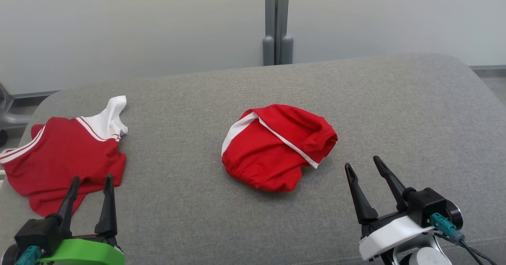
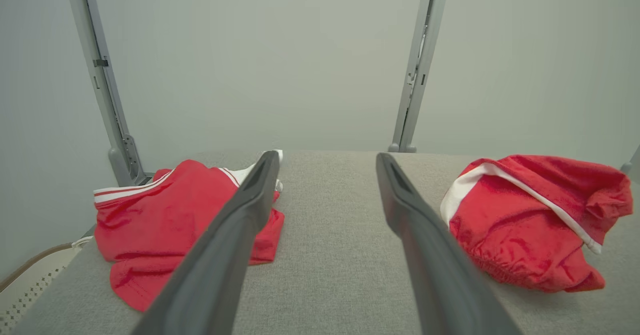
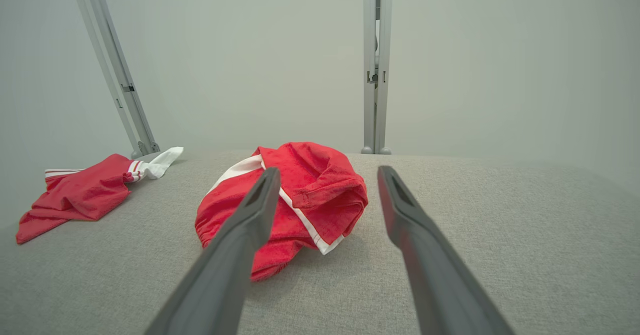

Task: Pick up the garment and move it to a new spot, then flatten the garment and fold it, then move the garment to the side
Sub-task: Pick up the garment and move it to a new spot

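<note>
A wide padded surface covered in grey woven fabric [image 1: 395, 110] stretches across the head view, with a pale grey wall [image 1: 138, 27] and a vertical grey metal post [image 1: 278, 19] behind it. Near the middle of the surface lies a crumpled red garment with a white band and thin white piping [image 1: 272, 150], bunched into a rounded heap with a gathered hem at its near edge. At the far left edge lies a second, flatter red shirt with white striped sleeves [image 1: 67, 154]. The left gripper [image 1: 91, 178], on a green mount, hovers just in front of that shirt, its two dark fingers spread apart and empty. The right gripper [image 1: 362, 162], on a white mount, sits near the crumpled garment's right side, fingers likewise spread and holding nothing.
</note>
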